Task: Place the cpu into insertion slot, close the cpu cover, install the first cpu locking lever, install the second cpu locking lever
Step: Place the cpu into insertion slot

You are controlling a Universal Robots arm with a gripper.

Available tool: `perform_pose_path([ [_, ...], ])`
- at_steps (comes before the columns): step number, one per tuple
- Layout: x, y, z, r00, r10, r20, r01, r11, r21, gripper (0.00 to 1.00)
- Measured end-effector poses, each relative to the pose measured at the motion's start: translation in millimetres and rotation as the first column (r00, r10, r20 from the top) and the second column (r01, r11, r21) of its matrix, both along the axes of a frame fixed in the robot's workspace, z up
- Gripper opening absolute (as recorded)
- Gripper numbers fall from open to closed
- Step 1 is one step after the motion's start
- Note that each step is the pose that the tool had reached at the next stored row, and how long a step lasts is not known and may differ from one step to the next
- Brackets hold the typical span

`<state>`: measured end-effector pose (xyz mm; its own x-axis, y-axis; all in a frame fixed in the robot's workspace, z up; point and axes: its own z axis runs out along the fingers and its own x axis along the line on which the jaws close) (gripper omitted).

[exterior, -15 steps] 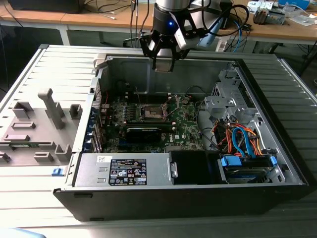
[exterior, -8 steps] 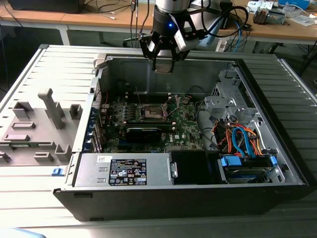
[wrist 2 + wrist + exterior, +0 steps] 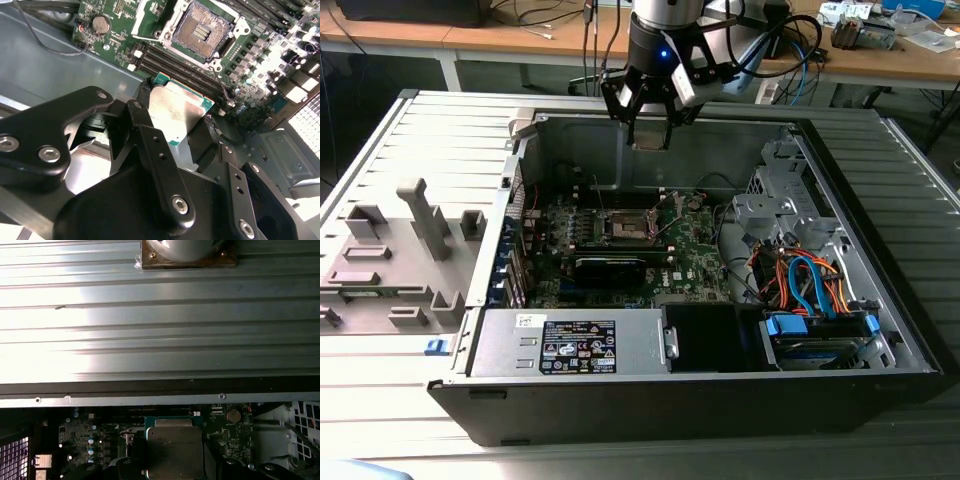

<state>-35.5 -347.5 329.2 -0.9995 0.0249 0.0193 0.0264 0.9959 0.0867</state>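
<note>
Our gripper [image 3: 650,122] hangs at the top centre of the exterior view, over the far wall of the open computer case [image 3: 720,405]. Its fingers [image 3: 204,135] are clamped on two opposite edges of the cpu [image 3: 177,107]. We see the chip held clear above the green motherboard [image 3: 698,245]. The insertion slot [image 3: 628,228] sits near the middle of the exterior view, lower in the frame than the gripper, with its dark centre exposed.

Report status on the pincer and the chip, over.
Pincer shut on chip, held in the air. Socket open and empty, chip not yet in. Nothing seen blocking it.
</note>
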Motion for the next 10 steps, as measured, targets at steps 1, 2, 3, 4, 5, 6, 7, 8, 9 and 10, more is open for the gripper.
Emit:
perform_pose_path([
  [1, -0.1, -1.1, -0.1, 1.0, 0.0, 0.0, 0.0, 1.0, 0.0, 0.55],
  [2, -0.1, -2.0, -0.2, 1.0, 0.0, 0.0, 0.0, 1.0, -0.0001, 0.55],
  [3, -0.3, -3.2, -0.4, 1.0, 0.0, 0.0001, 0.0, 1.0, 0.0, 0.55],
  [4, -0.3, -3.9, -0.5, 1.0, 0.0, 0.0, 0.0, 1.0, 0.0, 0.55],
  [5, -0.4, -4.4, -0.6, 1.0, 0.0, 0.0001, 0.0, 1.0, 0.0, 0.55],
  [6, -0.5, -5.1, -0.8, 1.0, 0.0, 0.0, 0.0, 1.0, 0.0, 0.55],
  [7, -0.5, -5.6, -0.9, 1.0, 0.0, 0.0, 0.0, 1.0, 0.0, 0.55],
  [8, -0.6, -6.1, -1.0, 1.0, 0.0, 0.0, 0.0, 1.0, 0.0, 0.55],
  [9, -0.6, -6.5, -1.1, 1.0, 0.0, 0.0001, 0.0, 1.0, 0.0, 0.55],
  [10, -0.7, -7.0, -1.3, 1.0, 0.0, 0.0, 0.0, 1.0, 0.0, 0.55],
])
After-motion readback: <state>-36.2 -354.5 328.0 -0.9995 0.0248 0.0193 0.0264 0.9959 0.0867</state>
